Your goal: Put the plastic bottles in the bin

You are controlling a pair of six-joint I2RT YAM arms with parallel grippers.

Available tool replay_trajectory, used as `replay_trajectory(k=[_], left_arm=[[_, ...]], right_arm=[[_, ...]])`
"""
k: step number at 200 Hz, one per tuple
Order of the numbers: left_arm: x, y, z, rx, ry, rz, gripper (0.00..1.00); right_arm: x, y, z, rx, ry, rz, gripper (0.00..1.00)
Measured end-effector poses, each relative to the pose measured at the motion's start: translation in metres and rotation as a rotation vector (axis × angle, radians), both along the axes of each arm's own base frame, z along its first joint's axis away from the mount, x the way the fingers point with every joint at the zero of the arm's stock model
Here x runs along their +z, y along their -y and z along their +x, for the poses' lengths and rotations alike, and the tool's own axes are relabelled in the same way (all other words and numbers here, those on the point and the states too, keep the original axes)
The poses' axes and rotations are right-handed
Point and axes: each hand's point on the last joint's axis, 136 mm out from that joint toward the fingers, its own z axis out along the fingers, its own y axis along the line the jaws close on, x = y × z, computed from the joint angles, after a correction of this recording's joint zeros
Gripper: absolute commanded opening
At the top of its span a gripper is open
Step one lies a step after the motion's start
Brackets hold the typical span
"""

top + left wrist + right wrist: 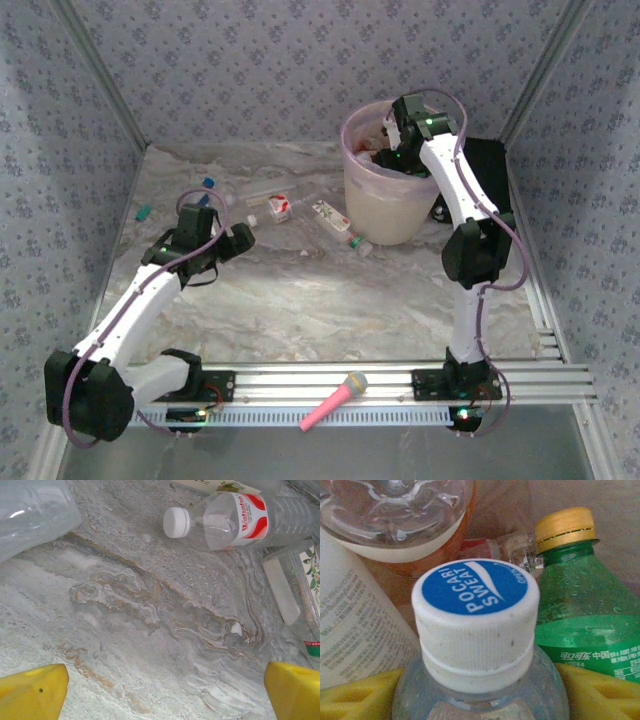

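Yellow fingers (32,692) of the left gripper (164,680) stand wide apart with nothing between them. They hang over the marble table (125,645). Ahead of them, a white-cap bottle (235,520) with a red label lies on its side. A clear bottle (35,515) lies ahead to their left. A leafy-label bottle (307,595) lies to their right.

The right gripper (395,135) is down in the top of the bin (385,215). Its yellow fingers (355,697) sit on both sides of a blue-cap bottle (477,625). I cannot tell if they squeeze it or just sit beside it. Past the fingers on the right stands a green bottle (580,605) with a gold cap. Past them on the left is the round bottom of an orange bottle (395,525).
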Motion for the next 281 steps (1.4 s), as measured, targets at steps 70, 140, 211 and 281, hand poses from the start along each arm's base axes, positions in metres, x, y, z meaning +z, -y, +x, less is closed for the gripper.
replay_trajectory(k=[70, 140, 211, 281], left_arm=[[-0.001, -0.043, 0.002, 0.074, 0.007, 0.198, 1.0], [-0.021, -0.121, 0.033, 0.194, -0.124, 0.518, 1.0], [-0.07, -0.143, 0.062, 0.086, -0.282, 0.488, 1.0], [-0.111, -0.127, 0.076, -0.125, -0.419, 0.435, 1.0]], right_arm=[[0.02, 0.005, -0.003, -0.008, 0.022, -0.008, 0.9], [0.114, 0.013, -0.033, -0.004, 0.201, 0.075, 0.93], [0.194, 0.024, -0.085, -0.005, 0.409, 0.21, 0.94], [0.214, 0.033, -0.093, -0.025, 0.485, 0.243, 0.93]])
